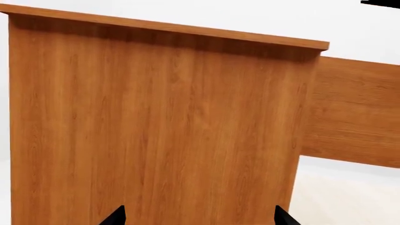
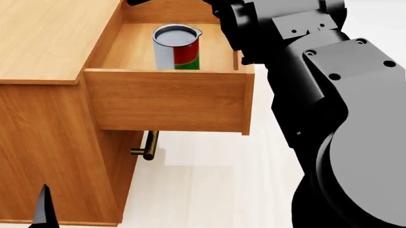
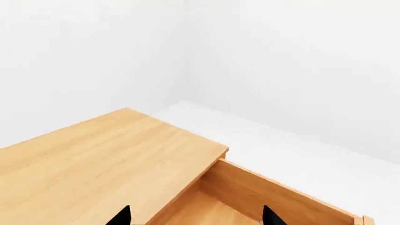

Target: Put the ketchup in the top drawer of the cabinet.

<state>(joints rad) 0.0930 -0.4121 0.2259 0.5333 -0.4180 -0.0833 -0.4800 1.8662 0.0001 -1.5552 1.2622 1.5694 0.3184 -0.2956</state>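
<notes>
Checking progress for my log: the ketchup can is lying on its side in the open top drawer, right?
Not quite. In the head view the ketchup can stands upright, lid up, not lying on its side. It is indeed inside the open top drawer.

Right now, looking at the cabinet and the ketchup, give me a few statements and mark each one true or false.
1. The ketchup stands upright inside the top drawer. True.
2. The top drawer is pushed shut. False: it is pulled out, open.
3. The right gripper is clamped on the ketchup. False: its jaws are apart with nothing between them.
4. A brass handle shows below the open drawer. True.
5. The ketchup lies on the cabinet top. False: it is in the drawer.
</notes>
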